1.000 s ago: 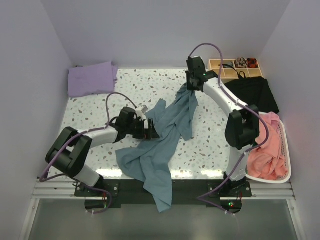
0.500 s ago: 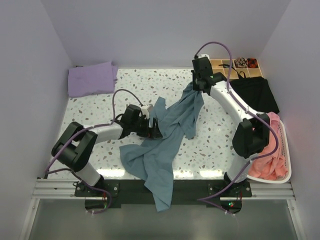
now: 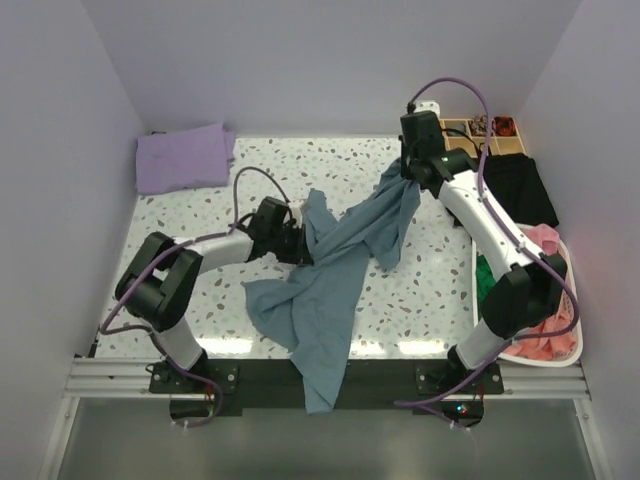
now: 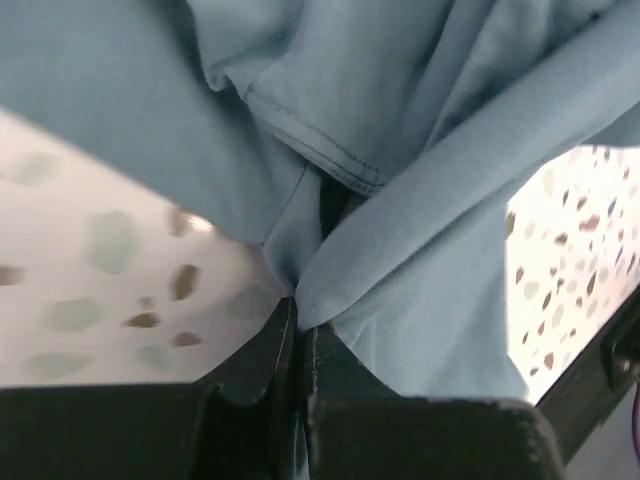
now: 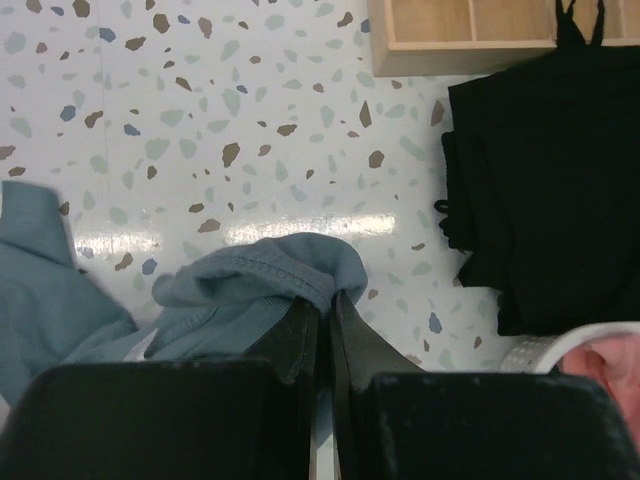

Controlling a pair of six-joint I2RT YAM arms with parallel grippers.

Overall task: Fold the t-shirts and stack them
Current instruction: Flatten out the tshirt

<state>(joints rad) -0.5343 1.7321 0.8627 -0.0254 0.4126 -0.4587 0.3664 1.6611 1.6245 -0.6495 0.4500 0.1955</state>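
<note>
Seemingly to spread the slate-blue t-shirt [image 3: 325,290] flat for folding, clamped tight on its edges with left gripper [image 4: 300,312] and right gripper [image 5: 325,300], well apart.

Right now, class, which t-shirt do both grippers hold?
The slate-blue t-shirt, crumpled mid-table, pinched by the left gripper and right gripper. The lavender t-shirt lies folded, untouched, in the far-left corner.

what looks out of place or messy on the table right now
The slate-blue t-shirt is crumpled and twisted, not laid flat. It is pinched between the left gripper and the right gripper, and one end hangs over the near edge of the table.
</note>
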